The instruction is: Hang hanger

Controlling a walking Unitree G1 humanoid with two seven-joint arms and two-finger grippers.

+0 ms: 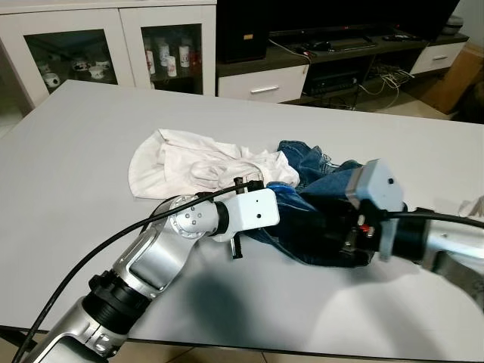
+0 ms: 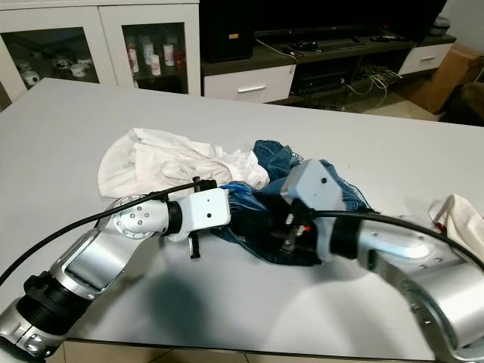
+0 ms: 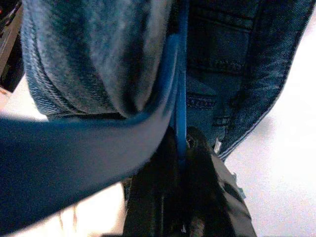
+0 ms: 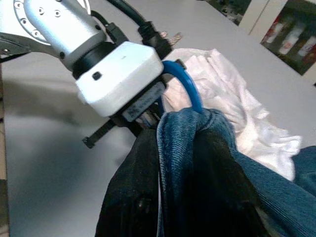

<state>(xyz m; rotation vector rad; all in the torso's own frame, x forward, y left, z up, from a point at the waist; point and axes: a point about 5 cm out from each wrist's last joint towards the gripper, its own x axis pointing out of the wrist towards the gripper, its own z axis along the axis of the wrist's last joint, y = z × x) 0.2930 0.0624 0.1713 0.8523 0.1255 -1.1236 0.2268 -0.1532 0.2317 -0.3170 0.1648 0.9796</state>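
Bright even light; soft arm shadows; left wrist view blurred.

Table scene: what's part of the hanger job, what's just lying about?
In the job:
- blue hanger, shut in the left tool
- denim garment, shut in the right tool

Lying about:
- white garment on the table
- cabinet bottles
- TV stand

Silver jointed arms with black cables, white and grey wrist housings, black-fingered claws.
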